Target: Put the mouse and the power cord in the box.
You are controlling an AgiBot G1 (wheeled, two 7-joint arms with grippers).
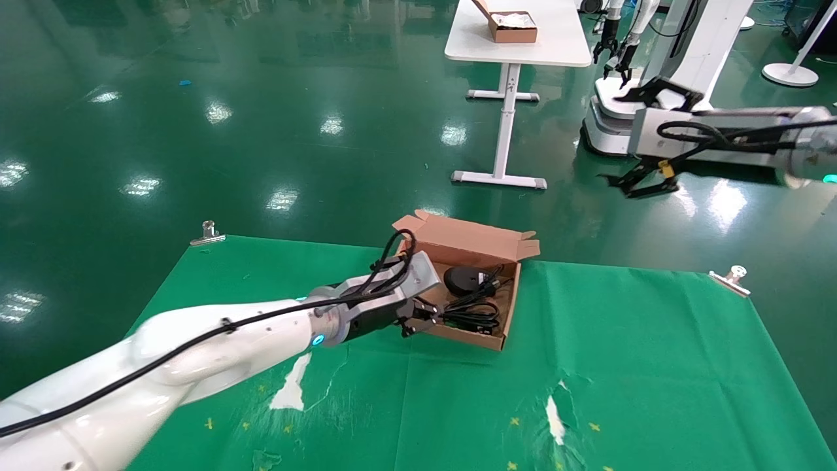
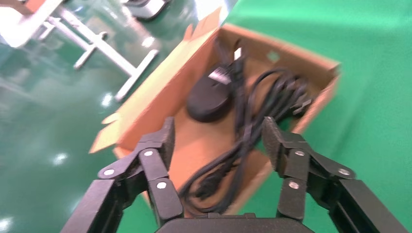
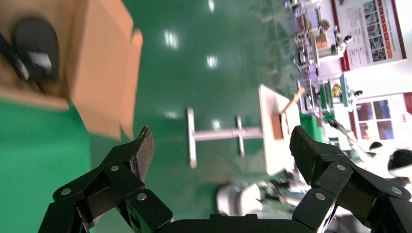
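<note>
The left gripper [image 1: 418, 318] sits at the near left rim of the box [image 1: 461, 243], its fingers [image 2: 163, 141] about half open with nothing between them. In the left wrist view the half-open jaws frame the box interior from just outside its near end.

The box stands open on the green table cover [image 1: 621, 353], lid flap raised at the far side. Inside, the mouse [image 1: 463, 279] lies toward the far end, a white label on it showing in the left wrist view. Beside it, the power cord [image 1: 472, 315] lies in loose loops along the floor of the box, reaching to the near wall. Both items are within the box walls.

The right gripper [image 1: 644, 182] is held high and well apart, above the floor beyond the table's far right, its fingers [image 3: 141, 150] wide open and holding nothing.

2 metal clips [image 1: 208, 233] pin the cover's far corners.
</note>
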